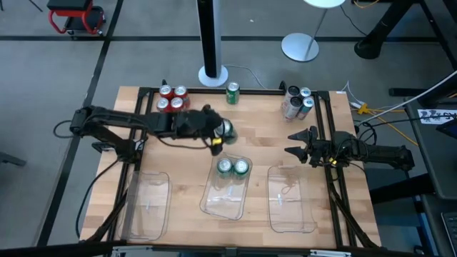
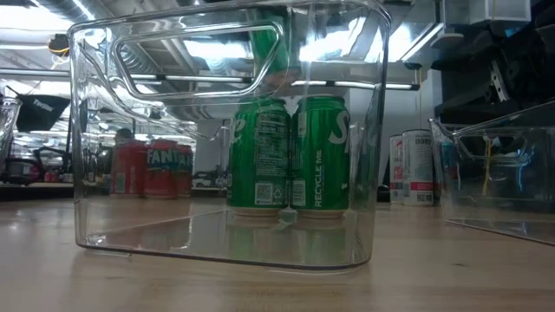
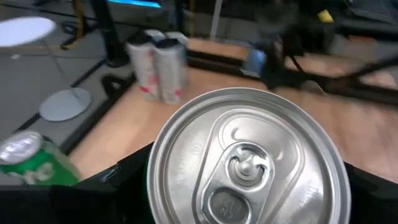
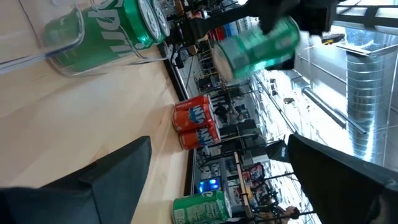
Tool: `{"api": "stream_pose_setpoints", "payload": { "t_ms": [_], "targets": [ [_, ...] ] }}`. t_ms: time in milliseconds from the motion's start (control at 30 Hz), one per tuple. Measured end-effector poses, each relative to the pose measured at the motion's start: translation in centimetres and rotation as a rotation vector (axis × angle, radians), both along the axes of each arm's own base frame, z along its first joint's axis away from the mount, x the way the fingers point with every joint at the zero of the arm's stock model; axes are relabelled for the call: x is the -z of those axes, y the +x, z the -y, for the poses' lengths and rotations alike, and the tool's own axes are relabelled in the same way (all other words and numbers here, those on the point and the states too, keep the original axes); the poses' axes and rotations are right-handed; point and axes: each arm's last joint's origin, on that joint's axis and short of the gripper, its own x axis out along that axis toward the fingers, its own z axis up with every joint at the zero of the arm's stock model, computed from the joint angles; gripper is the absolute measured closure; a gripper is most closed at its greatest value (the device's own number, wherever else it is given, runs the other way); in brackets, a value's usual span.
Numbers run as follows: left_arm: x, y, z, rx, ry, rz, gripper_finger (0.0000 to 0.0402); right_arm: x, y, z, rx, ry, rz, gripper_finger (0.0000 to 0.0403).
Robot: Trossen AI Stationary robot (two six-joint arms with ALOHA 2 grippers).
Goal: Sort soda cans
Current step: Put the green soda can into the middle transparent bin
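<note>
My left gripper is shut on a green soda can, whose silver top fills the left wrist view. It hangs above the table just beyond the middle clear tray, where two green cans stand upright. Several red cans stand on their bases at the far left. One green can stands at the far middle, and several silver-grey cans at the far right. My right gripper waits open at the table's right side, holding nothing. My left gripper pinches the green can by its side wall, one dark finger on each side just below the top rim. The fingers come slanting down from the table's left. The can is tilted and lifted clear of the table.
Clear trays lie at the near left and near right, either side of the middle one. A black frame rail borders the table. Bare wood lies between the far cans and the trays.
</note>
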Motion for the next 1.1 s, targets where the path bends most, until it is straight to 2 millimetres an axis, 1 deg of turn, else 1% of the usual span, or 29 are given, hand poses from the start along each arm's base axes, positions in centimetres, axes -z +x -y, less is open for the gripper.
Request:
{"api": "stream_pose_setpoints", "payload": {
  "t_ms": [233,367,667,833,1100],
  "targets": [
    [0.5,-0.4,4.2,0.150,0.002,-0.056,0.0107,0.0,0.0,0.0,0.000,0.001,0.000,0.0027],
    [0.4,-0.8,6.5,0.250,0.004,-0.054,0.0107,0.0,0.0,0.0,0.000,0.001,0.000,0.0027],
    [0.7,-1.8,10.5,0.407,0.005,-0.079,0.0107,0.0,0.0,0.0,0.000,0.001,0.001,0.0027],
    [1.4,-1.6,11.7,0.435,0.000,-0.097,0.0107,0.0,0.0,0.0,0.001,0.001,0.003,0.0027],
    [4.3,0.1,12.4,0.408,-0.021,-0.184,0.0107,-0.1,0.0,0.0,0.001,0.000,0.007,0.0027]
  ]
}}
